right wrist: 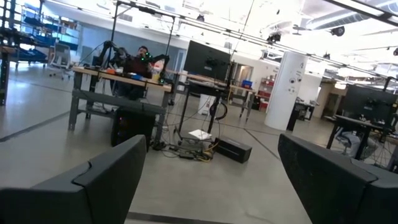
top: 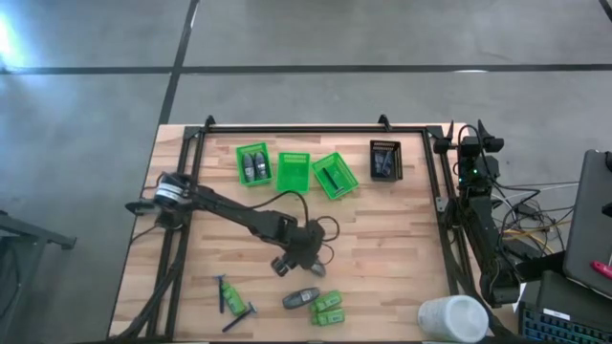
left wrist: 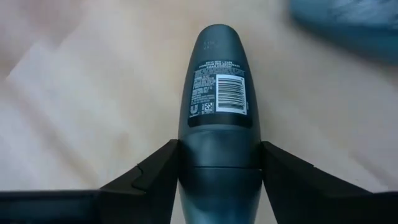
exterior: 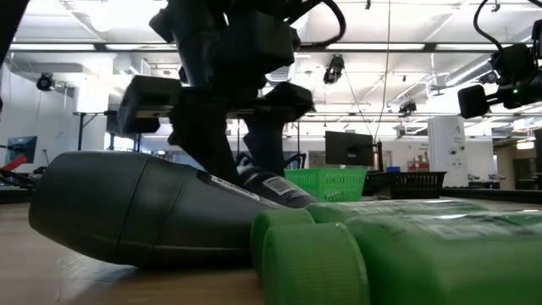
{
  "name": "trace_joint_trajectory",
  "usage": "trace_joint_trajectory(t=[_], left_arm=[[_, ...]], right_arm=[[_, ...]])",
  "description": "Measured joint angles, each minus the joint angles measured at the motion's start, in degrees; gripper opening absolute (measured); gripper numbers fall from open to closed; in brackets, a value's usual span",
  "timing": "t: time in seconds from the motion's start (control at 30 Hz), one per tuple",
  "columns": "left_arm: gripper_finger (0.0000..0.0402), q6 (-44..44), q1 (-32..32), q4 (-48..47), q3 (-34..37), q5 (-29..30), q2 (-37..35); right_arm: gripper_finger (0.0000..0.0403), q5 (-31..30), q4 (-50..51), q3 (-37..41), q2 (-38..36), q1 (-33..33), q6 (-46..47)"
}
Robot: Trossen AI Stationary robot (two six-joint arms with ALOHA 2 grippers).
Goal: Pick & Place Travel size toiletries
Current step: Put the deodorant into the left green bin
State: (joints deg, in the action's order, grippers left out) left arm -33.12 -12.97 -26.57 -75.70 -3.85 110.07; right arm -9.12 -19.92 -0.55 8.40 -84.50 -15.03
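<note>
Still lots left on the desk (top: 382, 239): razor sticks (top: 229, 298) loose at front left, and the left pincer (left wrist: 219, 171) closed on a grey tube (left wrist: 217, 93), two green bottles (top: 327, 308) beside. Only one basket (top: 253, 163) looks empty. Right pincer (right wrist: 211, 180) idles wide open, empty.

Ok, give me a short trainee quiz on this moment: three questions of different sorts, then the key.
1. True or false: the left gripper has its jaws on either side of the dark grey tube.
2. Multiple choice: how many green baskets stand at the table's far side? A) two B) three C) five
3. Fill in: the right gripper points out at the room, its jaws ____.

Key: 1 true; 2 B; 3 open.
</note>
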Motion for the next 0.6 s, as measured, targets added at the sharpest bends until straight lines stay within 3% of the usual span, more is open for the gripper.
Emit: trace_joint_trajectory(t=[0.17, 0.37, 0.6], left_arm=[[0.0204, 12.82, 0.54, -5.37, 0.00, 7.70, -2.81], [0.0203, 37.76, 1.50, -10.83, 0.93, 9.62, -5.82], [0.0200, 72.74, 0.72, -10.53, 6.11, 22.60, -14.13]], right_arm=[[0.0364, 0.01, 0.00, 0.01, 0.00, 0.01, 0.01], [0.0364, 0.00, 0.00, 0.00, 0.02, 0.00, 0.01], [0.0364, -0.01, -0.02, 0.01, 0.04, -0.01, 0.00]])
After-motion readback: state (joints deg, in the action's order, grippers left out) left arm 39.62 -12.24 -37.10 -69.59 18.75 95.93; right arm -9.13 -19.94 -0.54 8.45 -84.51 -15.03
